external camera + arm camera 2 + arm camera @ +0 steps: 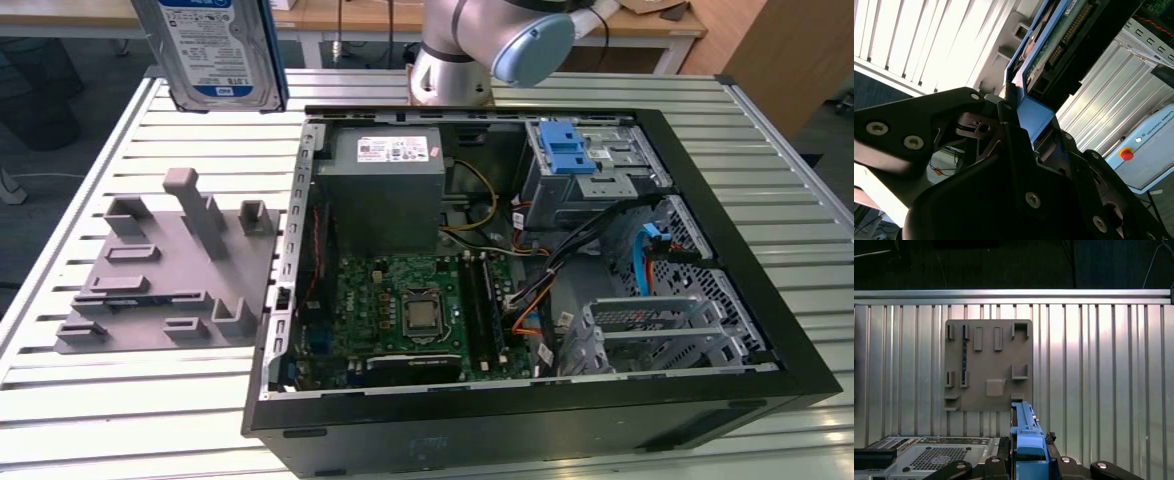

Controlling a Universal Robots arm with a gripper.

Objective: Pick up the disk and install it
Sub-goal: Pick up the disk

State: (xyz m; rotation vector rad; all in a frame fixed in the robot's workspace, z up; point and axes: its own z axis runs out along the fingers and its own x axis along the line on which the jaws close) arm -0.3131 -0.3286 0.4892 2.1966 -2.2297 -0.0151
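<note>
The disk (214, 50), a silver hard drive with a blue-and-white label and blue rails, hangs upright in the air over the slatted table at the exterior view's upper left, above the grey holder (167, 270). In the second wrist view my gripper (1026, 135) is shut on the disk (1054, 45) at its blue rail. The first wrist view shows the disk (1024, 430) edge-on, clamped in the gripper (1026, 465), high above the holder (989, 365).
An open computer case (534, 250) lies on the table at the exterior view's right, holding a motherboard (414, 310), a grey power supply (380, 190) and a metal drive cage with a blue latch (587, 160). The arm's base (454, 60) stands behind the case.
</note>
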